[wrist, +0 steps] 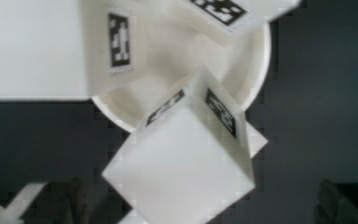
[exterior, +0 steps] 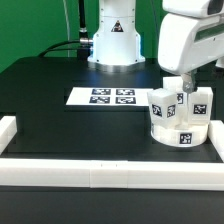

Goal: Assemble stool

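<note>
The stool's round white seat (exterior: 178, 130) lies on the black table at the exterior view's right. Tagged white legs (exterior: 162, 101) (exterior: 201, 102) stand upright on it. My gripper (exterior: 184, 84) hangs straight above the seat, down between those legs. In the wrist view a white leg (wrist: 185, 165) points up at the camera, in the gap of my gripper (wrist: 190, 208). The dark fingers (wrist: 30, 205) stand well apart on either side of this leg, without touching it. Behind the leg is the seat's curved rim (wrist: 243, 75). The gripper is open.
The marker board (exterior: 105, 97) lies flat at the middle of the table. White border rails run along the front (exterior: 100, 176) and the left edge (exterior: 8, 130). The arm's base (exterior: 112, 40) stands at the back.
</note>
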`<state>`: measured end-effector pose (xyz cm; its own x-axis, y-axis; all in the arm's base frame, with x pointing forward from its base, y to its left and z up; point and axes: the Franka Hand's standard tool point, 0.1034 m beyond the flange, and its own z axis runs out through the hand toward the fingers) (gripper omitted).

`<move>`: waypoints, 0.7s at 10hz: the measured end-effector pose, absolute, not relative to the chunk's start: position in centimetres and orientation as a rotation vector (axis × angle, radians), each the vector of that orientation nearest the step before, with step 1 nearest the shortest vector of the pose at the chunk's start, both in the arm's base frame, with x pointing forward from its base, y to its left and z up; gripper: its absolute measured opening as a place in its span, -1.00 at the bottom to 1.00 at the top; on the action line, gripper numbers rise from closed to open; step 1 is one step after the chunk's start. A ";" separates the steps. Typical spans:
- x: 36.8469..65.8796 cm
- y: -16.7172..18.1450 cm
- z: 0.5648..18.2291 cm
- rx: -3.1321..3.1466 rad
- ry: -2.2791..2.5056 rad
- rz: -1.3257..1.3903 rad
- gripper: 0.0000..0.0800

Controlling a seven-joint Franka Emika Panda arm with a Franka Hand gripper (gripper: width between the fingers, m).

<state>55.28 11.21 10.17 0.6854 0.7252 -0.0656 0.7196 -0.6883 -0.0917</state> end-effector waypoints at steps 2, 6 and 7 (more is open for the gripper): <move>55.3 11.1 10.1 -2.742 -1.392 0.144 0.62; 55.7 11.0 10.1 -2.330 -2.014 0.087 0.62; 55.9 10.9 10.1 -2.222 -2.130 0.081 0.62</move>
